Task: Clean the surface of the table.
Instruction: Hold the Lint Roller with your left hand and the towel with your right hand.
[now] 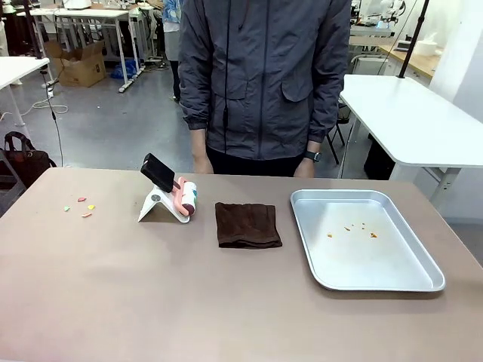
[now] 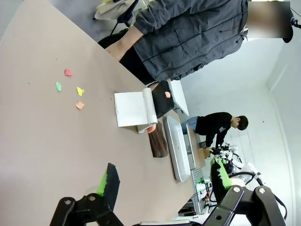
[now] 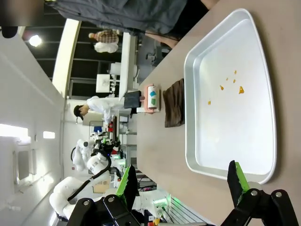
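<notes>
Front view: you get the table [image 1: 151, 302] running across the whole foreground, matte brownish-taupe. A person [image 1: 264, 75] in a grey jacket stands at its far edge. 4 paper scraps [image 1: 81, 207] lie on the far left of the top. Right of them is a white stand [image 1: 155, 205] carrying a black flat device [image 1: 158, 172], with a pink lint roller [image 1: 186, 197] touching it. A folded brown cloth [image 1: 247, 224] lies mid-table. A metal tray [image 1: 377, 260] sits to the right, with orange crumbs [image 1: 351, 228] inside.

Left wrist view: you see the left gripper [image 2: 164, 174] with its jaws spread wide and nothing between them, above the table [image 2: 37, 141]. The scraps [image 2: 70, 88] are ahead, pink, green, yellow and orange. The stand [image 2: 131, 108], cloth [image 2: 159, 141] and tray [image 2: 176, 150] line up beyond.

Right wrist view: the right gripper [image 3: 181, 176] is also spread wide and holds nothing, near the tray's [image 3: 254, 132] near rim. The crumbs [image 3: 241, 89] are in the tray, with the cloth [image 3: 174, 102] and roller [image 3: 151, 98] beyond it on the table [image 3: 160, 150].
</notes>
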Controlling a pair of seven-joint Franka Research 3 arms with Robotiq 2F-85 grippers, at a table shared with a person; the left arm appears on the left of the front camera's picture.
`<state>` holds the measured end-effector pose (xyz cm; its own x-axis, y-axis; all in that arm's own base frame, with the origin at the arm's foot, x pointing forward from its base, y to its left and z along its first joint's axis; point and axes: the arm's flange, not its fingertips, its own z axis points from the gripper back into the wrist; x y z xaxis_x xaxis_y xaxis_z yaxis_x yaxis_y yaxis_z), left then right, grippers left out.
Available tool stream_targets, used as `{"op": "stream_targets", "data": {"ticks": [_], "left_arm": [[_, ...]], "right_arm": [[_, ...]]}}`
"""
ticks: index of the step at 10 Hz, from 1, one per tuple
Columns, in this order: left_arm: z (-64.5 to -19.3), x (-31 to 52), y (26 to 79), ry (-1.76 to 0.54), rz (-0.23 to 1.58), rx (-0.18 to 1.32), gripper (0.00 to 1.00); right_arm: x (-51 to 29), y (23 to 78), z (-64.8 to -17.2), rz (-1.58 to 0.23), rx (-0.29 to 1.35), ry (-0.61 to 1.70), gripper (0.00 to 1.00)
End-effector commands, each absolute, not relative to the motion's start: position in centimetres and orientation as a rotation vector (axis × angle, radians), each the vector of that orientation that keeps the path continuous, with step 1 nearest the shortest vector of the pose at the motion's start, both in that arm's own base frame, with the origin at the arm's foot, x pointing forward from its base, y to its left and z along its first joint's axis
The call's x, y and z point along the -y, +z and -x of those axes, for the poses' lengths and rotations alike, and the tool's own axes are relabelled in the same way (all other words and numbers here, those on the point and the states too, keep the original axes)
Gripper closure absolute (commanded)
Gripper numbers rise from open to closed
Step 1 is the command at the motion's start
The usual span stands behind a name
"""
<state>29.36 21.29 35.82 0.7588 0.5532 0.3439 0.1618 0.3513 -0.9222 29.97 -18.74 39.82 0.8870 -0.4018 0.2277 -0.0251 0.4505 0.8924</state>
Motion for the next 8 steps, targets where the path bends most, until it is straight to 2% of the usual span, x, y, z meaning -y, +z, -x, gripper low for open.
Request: {"op": "stream_targets", "data": {"ticks": [1, 5, 8], "left_arm": [[-29.4, -21.3, 35.8, 0.283, 1.210, 0.703, 0.00], [-33.3, -13.2, 44.6, 0.072, 1.068, 0.621, 0.00], [-36.8, -7.0, 48.7, -0.059, 0.943, 0.551, 0.00]], "right_arm": [[17.7, 40.4, -30.3, -1.028, 0.429, -0.230, 0.00], [8.3, 47.3, -33.9, -0.852, 0.479, 0.015, 0.00], [-3.1, 51.3, -36.8, -0.667, 0.417, 0.120, 0.00]]}}
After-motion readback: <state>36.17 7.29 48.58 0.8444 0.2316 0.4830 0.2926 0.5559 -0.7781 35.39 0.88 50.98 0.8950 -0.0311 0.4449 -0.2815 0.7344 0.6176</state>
